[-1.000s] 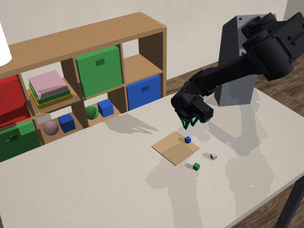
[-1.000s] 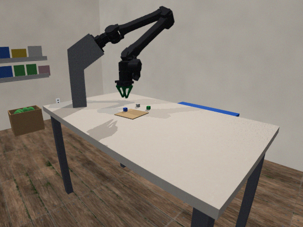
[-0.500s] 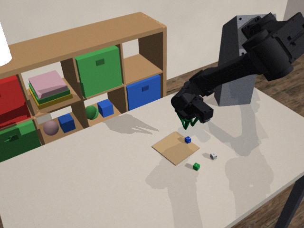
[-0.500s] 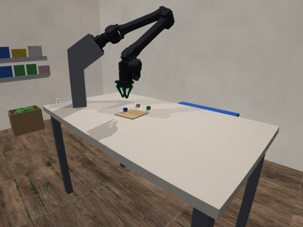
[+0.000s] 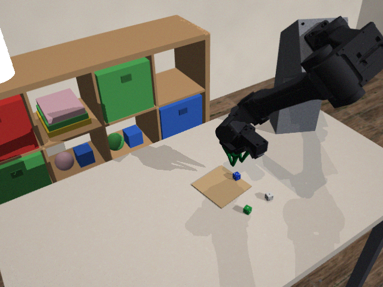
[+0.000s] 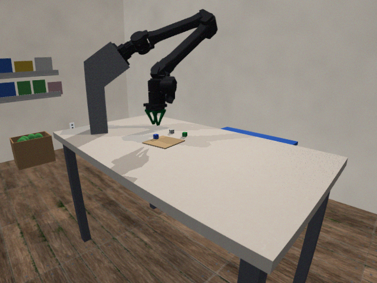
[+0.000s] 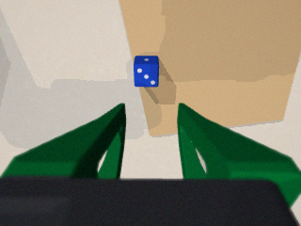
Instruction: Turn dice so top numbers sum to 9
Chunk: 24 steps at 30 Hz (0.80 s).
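Hanging over the pale table (image 5: 123,222) (image 6: 231,170), the black arm (image 5: 278,95) (image 6: 182,48) is showing in the top view, with the blue die (image 5: 236,176) (image 6: 155,136) (image 7: 146,72) sitting on the flat tan mat (image 5: 216,188) (image 6: 164,142) (image 7: 226,56). In the outside view, the white (image 6: 171,131) (image 5: 268,196) and green dice (image 6: 184,134) (image 5: 247,209) are resting off it. Up close, the green pincer (image 7: 151,111) (image 5: 237,163) (image 6: 155,124) is standing partly open, holding nothing.

Your tool (image 5: 237,164) (image 6: 155,124) (image 7: 151,111) has smooth, matt green fingers that look like plastic, and the arm (image 5: 278,95) (image 6: 182,50) above it wears a dull black finish, like plastic or coated metal. Below the tool, you have a mat (image 5: 218,189) (image 6: 165,142) (image 7: 226,99) with a flat, tan, matt surface, like card or thin wood. The blue die (image 5: 236,176) (image 6: 155,136) (image 7: 146,72) below the tool looks like smooth plastic with little shine; the bench (image 5: 123,222) (image 6: 228,176) (image 7: 61,42) beneath has a pale, matt, finely speckled top. Behind the tool, you see a grey pedestal (image 5: 286,61) (image 6: 95,91), matt and faintly grainy, like painted metal.
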{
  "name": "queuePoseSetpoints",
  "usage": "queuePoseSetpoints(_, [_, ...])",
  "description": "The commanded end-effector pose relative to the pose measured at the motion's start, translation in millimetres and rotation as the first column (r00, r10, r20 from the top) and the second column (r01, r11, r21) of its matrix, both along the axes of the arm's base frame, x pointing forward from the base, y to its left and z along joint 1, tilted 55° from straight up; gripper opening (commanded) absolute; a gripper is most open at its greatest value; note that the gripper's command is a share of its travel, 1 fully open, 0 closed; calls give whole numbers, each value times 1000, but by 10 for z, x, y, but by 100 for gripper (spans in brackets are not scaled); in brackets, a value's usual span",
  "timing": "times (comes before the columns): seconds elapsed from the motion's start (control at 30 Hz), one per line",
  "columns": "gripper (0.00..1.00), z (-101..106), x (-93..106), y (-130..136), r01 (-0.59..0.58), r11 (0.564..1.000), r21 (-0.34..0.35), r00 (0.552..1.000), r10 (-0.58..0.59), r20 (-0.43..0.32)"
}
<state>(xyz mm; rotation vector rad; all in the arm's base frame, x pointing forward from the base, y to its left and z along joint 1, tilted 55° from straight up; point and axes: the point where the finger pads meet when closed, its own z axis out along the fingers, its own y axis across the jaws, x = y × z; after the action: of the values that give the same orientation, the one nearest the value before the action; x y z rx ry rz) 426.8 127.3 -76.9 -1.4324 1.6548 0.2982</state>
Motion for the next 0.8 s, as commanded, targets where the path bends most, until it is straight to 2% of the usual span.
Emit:
queuePoseSetpoints(0.0, [34,-60,-37,85,-6,1000,6,1000,6,-15])
queuePoseSetpoints(0.3, [34,-123,20,164,-6,1000,7,1000,6,-13])
queuePoseSetpoints(0.33, [34,-160,-54,171,-7,1000,6,1000,7,-29])
queuePoseSetpoints(0.4, [34,-146,54,199,-6,1000,7,1000,6,-11])
queuePoseSetpoints(0.6, [34,-213,47,256,-6,1000,6,1000,7,-19])
queuePoseSetpoints(0.77, [34,-229,114,298,-7,1000,7,1000,7,-11])
